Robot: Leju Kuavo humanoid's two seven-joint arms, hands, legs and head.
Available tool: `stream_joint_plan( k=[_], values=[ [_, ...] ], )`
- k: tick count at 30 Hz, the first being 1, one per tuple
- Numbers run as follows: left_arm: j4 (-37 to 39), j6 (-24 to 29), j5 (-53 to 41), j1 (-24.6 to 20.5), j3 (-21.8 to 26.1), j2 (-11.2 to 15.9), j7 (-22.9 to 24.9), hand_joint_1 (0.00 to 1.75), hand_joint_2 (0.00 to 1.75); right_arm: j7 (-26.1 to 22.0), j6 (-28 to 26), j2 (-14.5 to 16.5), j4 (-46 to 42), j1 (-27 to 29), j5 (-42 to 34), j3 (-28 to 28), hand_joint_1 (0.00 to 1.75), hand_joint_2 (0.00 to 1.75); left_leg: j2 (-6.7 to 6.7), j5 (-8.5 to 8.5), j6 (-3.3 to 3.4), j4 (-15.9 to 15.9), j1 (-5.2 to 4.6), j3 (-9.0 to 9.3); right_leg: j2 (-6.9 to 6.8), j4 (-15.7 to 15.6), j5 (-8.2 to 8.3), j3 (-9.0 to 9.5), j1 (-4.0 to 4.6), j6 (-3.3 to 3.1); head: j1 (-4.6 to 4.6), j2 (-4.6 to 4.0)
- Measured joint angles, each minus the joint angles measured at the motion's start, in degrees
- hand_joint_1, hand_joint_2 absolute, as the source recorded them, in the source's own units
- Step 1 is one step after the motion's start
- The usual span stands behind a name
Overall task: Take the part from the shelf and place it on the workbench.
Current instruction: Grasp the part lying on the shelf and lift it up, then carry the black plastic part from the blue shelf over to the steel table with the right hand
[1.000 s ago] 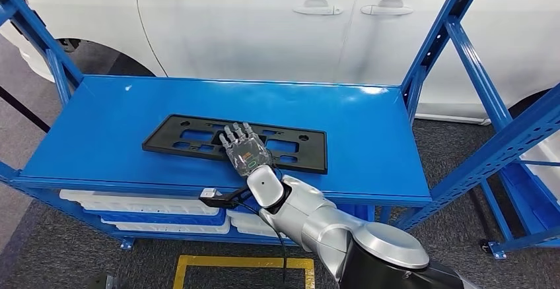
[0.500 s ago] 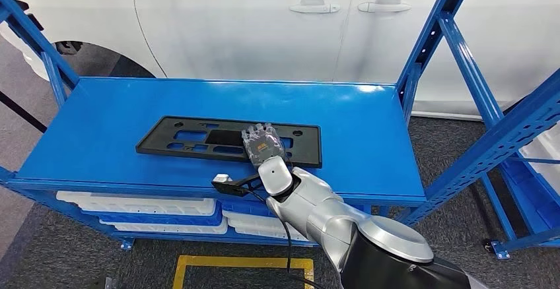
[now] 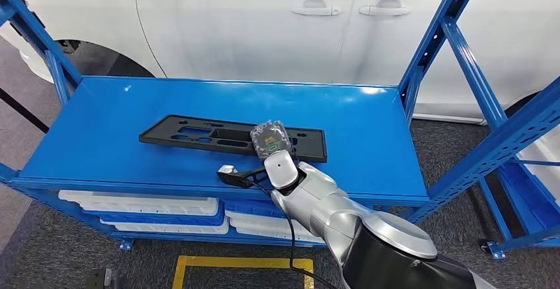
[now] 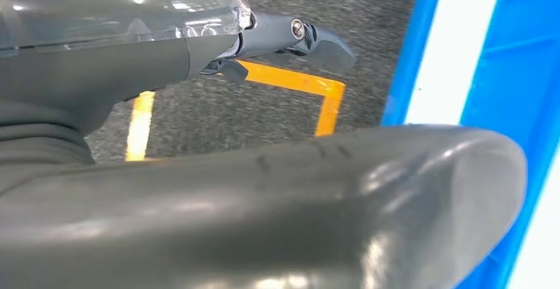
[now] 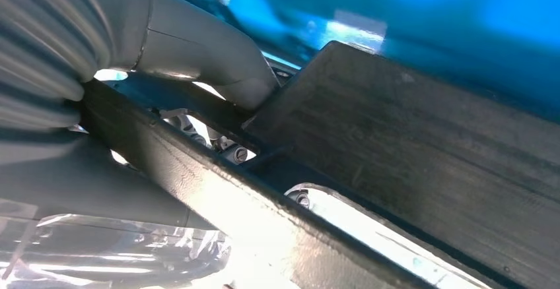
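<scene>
Fingers now curled over the part, lifting its near edge.

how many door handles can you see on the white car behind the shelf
2: one door handle sits left of the door seam, the other door handle just right of it. Others may lie outside the picture.

The part, clasped by the fingers of the right hand, looks like matt black plastic, faintly grainy and scuffed close up. Under the fingers the shelf is smooth blue painted metal with a soft sheen. The hand's thumb is smooth grey plastic, its cover ribbed, its back under clear glossy film. The arm is satin silver metal. Beyond the fingers the car is glossy white. The left hand is smooth grey; the floor rough dark carpet.
</scene>
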Motion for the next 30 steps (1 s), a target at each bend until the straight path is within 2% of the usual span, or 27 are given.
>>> stream_joint_plan(
  k=[1,2,3,4,5,6,8,9,11,13,14,17,18,19,20,22,23,24,27,29,30],
  values=[
    [0.0,-0.2,0.1,0.0,-0.1,0.0,-1.1,0.0,0.87,-0.1,0.0,-0.2,0.0,0.1,0.2,-0.2,1.75,1.75,0.02,0.02,0.09,0.0,-0.01,-0.09,-0.01,4.0,-1.8,-1.93,-0.08,0.13,-0.01,0.0],
    [0.0,-0.4,0.1,0.0,-0.1,0.0,-2.2,0.0,1.31,-0.1,0.0,-0.3,0.0,0.1,0.5,-0.3,1.75,1.75,0.03,0.03,0.1,0.1,-0.02,-0.17,-0.02,7.3,-2.94,-3.57,-0.15,0.24,-0.01,0.0],
    [0.0,-0.5,0.3,0.1,-0.1,0.0,-3.1,0.0,1.75,-0.3,0.0,-0.5,0.1,0.2,0.8,-0.5,1.75,1.75,0.02,0.02,0.1,0.1,-0.02,-0.21,-0.03,9.0,-3.05,-4.41,-0.21,0.32,-0.01,0.0],
    [0.0,-0.5,0.4,0.1,-0.2,-0.1,-3.6,0.0,1.75,-0.4,-0.1,-0.6,0.1,0.2,1.1,-0.7,1.75,1.75,-0.01,0.0,0.06,0.2,-0.01,-0.21,-0.04,8.3,-2.05,-4.13,-0.28,0.34,-0.01,0.0],
    [0.0,-0.4,0.6,0.0,-0.2,-0.1,-3.8,0.0,1.75,-0.6,-0.2,-0.6,0.1,0.1,1.4,-1.0,1.75,1.75,-0.05,-0.06,-0.03,0.3,-0.01,-0.18,-0.05,5.5,-0.22,-2.74,-0.36,0.29,-0.01,0.0],
    [0.0,-0.4,0.7,0.0,-0.2,-0.2,-3.9,0.0,1.75,-0.9,-0.5,-0.6,0.1,0.0,1.5,-1.3,1.75,1.75,-0.11,-0.18,-0.2,0.5,-0.01,-0.18,-0.07,1.4,1.75,-0.72,-0.44,0.18,0.0,0.0],
    [0.0,-0.3,0.8,-0.2,-0.2,-0.2,-3.7,0.0,1.75,-1.6,-1.0,-0.6,0.1,-0.3,1.8,-2.0,1.75,1.75,-0.28,-0.49,-0.77,1.1,-0.24,-0.44,-0.05,-5.0,3.94,2.34,-0.39,-0.21,0.0,0.0],
    [0.0,-0.2,0.9,-0.2,-0.2,-0.3,-3.6,0.0,1.75,-1.8,-1.1,-0.6,0.1,-0.3,1.9,-2.3,1.75,1.75,-0.33,-0.57,-1.09,1.2,-0.31,-0.57,-0.02,-6.3,4.12,2.88,-0.28,-0.49,0.0,0.0],
    [0.0,-0.2,1.0,-0.3,-0.2,-0.3,-3.5,0.0,1.75,-2.0,-1.1,-0.6,0.1,-0.5,2.0,-2.7,1.75,1.75,-0.37,-0.57,-1.71,1.2,-0.26,-0.64,0.03,-6.6,4.14,2.86,-0.13,-1.15,-0.01,0.0],
    [0.0,-0.2,1.0,-0.4,-0.2,-0.4,-3.4,0.0,1.75,-2.1,-1.1,-0.5,0.0,-0.7,2.1,-3.0,1.75,1.75,-0.33,-1.51,-2.34,2.3,-0.06,-1.08,-0.02,-6.9,4.35,2.98,-0.24,-1.81,-0.01,0.0],
    [0.0,-0.2,1.0,-0.4,-0.2,-0.4,-3.4,0.0,1.75,-2.3,-1.3,-0.4,0.0,-0.7,2.1,-3.2,1.75,1.75,-0.3,-2.82,-2.61,4.4,0.0,-1.98,-0.07,-7.0,4.43,3.04,-0.36,-2.08,-0.01,0.0],
    [0.0,-0.1,1.2,-0.4,-0.2,-0.4,-3.3,0.0,1.75,-5.1,-3.4,-0.3,0.0,-0.5,0.7,-4.1,1.75,1.75,-0.25,-7.77,-3.24,15.3,0.14,-6.95,-0.15,-7.1,4.41,3.02,-0.29,-2.4,-0.01,0.0],
    [0.0,-0.1,1.4,-0.3,-0.2,-0.5,-3.4,0.0,1.75,-7.2,-4.7,-0.2,-0.2,-0.3,-0.6,-4.8,1.75,1.75,-0.25,-8.17,-3.34,17.4,0.18,-8.02,-0.12,-7.0,4.39,3.01,-0.25,-2.42,-0.01,0.0],
    [0.0,-0.2,1.8,-0.3,-0.2,-0.5,-3.5,0.0,1.75,-10.2,-6.0,-0.1,-0.5,-0.2,-2.7,-5.8,1.75,1.75,-0.25,-7.4,-3.36,17.3,0.24,-8.06,-0.05,-7.0,4.38,3.02,-0.23,-2.42,-0.01,0.0],
    [0.0,-0.2,2.1,-0.3,-0.2,-0.5,-3.7,0.0,1.75,-14.1,-7.2,0.1,-1.3,0.0,-5.8,-7.0,1.75,1.75,-0.24,-5.63,-3.3,15.0,0.3,-7.04,0.06,-7.0,4.36,3.05,-0.22,-2.42,-0.01,0.0],
    [0.0,-0.4,3.0,-0.4,-0.1,-0.5,-3.5,0.0,1.75,-23.1,-8.7,0.5,-4.2,0.3,-14.2,-9.7,1.75,1.75,-0.18,-1.65,-2.94,7.0,0.26,-3.44,0.37,-6.9,4.26,3.07,-0.12,-2.24,-0.01,0.0],
    [0.0,-0.4,3.6,-0.5,-0.1,-0.5,-3.3,0.0,1.75,-27.6,-9.1,0.7,-6.1,0.4,-18.8,-10.9,1.75,1.75,-0.17,-0.64,-2.64,3.8,0.13,-2.02,0.51,-6.9,4.23,2.98,-0.04,-2.04,-0.01,0.0],
    [0.0,-0.5,4.1,-0.5,0.0,-0.5,-3.2,0.0,1.75,-31.9,-9.1,0.9,-8.4,0.6,-23.0,-12.1,1.75,1.75,-0.17,-0.35,-2.34,2.1,-0.01,-1.29,0.57,-6.9,4.24,2.84,0.04,-1.78,-0.01,0.0],
    [0.0,-0.9,6.4,0.1,0.7,-0.5,-3.4,0.0,1.75,-42.8,-4.8,0.6,-18.0,3.2,-32.9,-17.0,1.75,1.75,-0.31,-0.55,-1.42,1.2,-0.04,-1.06,0.41,-6.9,4.07,2.73,0.13,-0.8,-0.01,0.0],
    [0.0,-1.4,7.5,1.0,1.4,-0.5,-4.2,0.0,1.75,-47.1,1.6,-1.4,-28.8,7.1,-39.2,-21.1,1.75,1.75,-0.39,-0.37,-0.61,0.7,0.25,-0.74,0.23,-4.7,2.4,1.92,0.16,-0.16,0.0,0.0],
    [0.0,-1.7,7.9,1.5,1.7,-0.5,-4.7,0.0,1.75,-48.4,5.2,-3.0,-35.0,9.3,-42.9,-23.1,1.75,1.75,-0.45,-0.34,-0.26,0.5,0.37,-0.62,0.15,-1.9,0.79,0.67,0.12,0.09,0.0,0.0]
  ],
)
